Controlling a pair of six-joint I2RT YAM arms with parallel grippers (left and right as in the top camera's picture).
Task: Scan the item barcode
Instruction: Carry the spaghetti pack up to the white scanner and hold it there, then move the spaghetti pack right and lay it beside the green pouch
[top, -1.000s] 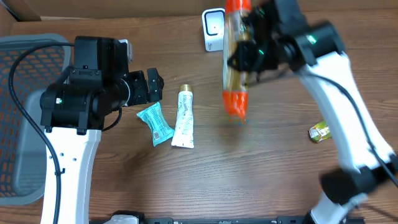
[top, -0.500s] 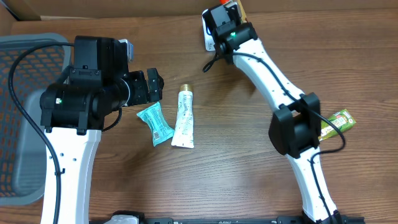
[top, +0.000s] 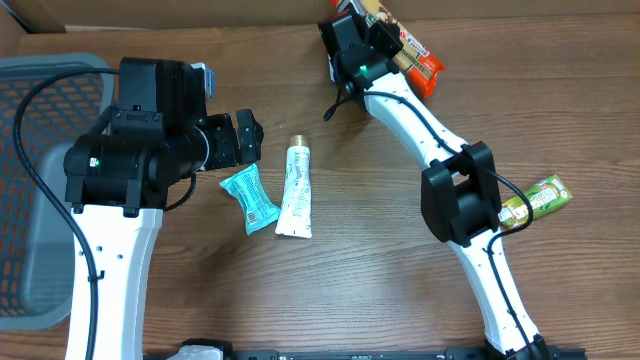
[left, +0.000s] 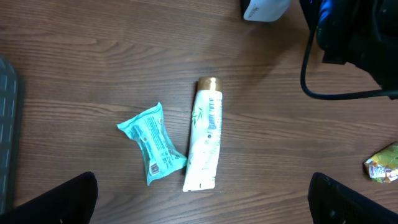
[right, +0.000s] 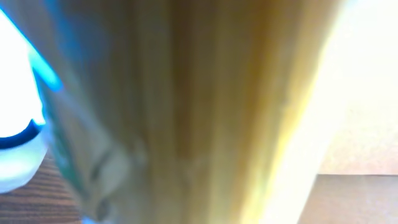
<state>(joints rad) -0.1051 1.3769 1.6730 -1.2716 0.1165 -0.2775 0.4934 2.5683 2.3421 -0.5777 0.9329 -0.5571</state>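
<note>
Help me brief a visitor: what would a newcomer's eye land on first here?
The right pincer, stretched to the far side, grips a long orange-ended pack by the white scanner. Nearer, the left pincer hangs open by a teal packet and a white tube lying side by side. A grey basket sits at the far left.

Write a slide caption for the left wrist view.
Teal packet and white tube lie side by side on the wooden table.
</note>
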